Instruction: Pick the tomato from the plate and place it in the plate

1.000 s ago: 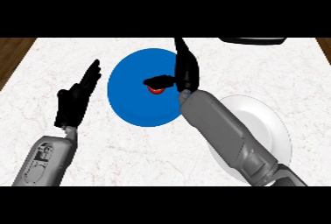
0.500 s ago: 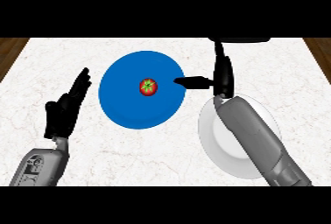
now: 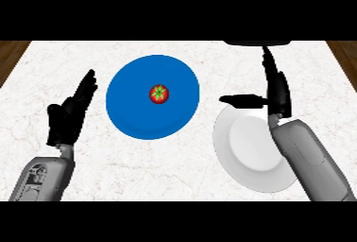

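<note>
Head view: steep look down on the marble table (image 3: 188,56)
Tomato (image 3: 159,94): sits mid blue plate (image 3: 132,118)
White plate (image 3: 244,146): just right of the blue one
Right hand (image 3: 277,92): above the white plate, fingers straight, thumb out, holding nothing
Left hand (image 3: 68,116): open, resting left of the blue plate

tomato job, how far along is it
The tomato lies in the middle of the blue plate; the white plate holds nothing visible. Neither robot hand holds anything: the right robot hand is open above the white plate, and the left robot hand rests open beside the blue plate. If white is the target plate, grasping, carrying and placing are all left.
</note>
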Robot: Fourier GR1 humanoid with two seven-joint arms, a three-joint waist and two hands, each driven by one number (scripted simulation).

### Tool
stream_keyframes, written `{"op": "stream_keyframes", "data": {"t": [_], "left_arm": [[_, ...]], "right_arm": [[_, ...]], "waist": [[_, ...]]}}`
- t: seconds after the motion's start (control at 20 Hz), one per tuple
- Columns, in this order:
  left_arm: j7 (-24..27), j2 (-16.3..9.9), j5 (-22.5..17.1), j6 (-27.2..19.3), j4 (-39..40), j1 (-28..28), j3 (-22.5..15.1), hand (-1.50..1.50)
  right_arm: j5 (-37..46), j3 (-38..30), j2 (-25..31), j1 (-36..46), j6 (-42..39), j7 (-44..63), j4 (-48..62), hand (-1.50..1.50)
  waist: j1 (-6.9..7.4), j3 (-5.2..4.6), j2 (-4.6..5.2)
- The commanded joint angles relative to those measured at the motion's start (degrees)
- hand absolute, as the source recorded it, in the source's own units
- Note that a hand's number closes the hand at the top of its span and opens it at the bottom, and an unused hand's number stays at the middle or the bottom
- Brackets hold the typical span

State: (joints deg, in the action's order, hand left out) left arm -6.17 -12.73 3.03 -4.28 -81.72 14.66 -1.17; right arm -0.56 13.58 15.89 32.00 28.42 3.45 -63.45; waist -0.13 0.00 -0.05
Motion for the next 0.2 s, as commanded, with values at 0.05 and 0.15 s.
{"op": "stream_keyframes", "data": {"t": [0.05, 0.15], "left_arm": [[-1.6, -0.9, -0.6, 2.7, 2.2, 3.4, 2.7, 0.0], [-0.8, 1.5, 1.5, 0.5, -0.4, 0.9, 0.3, 0.0]], "right_arm": [[0.0, -5.8, -0.3, -1.1, -3.7, -5.6, 2.9, -1.5], [-1.9, -8.1, 3.0, -3.4, -8.5, -6.2, 1.7, -1.5]], "waist": [[0.2, 0.0, 0.1], [0.17, 0.01, 0.06]]}}
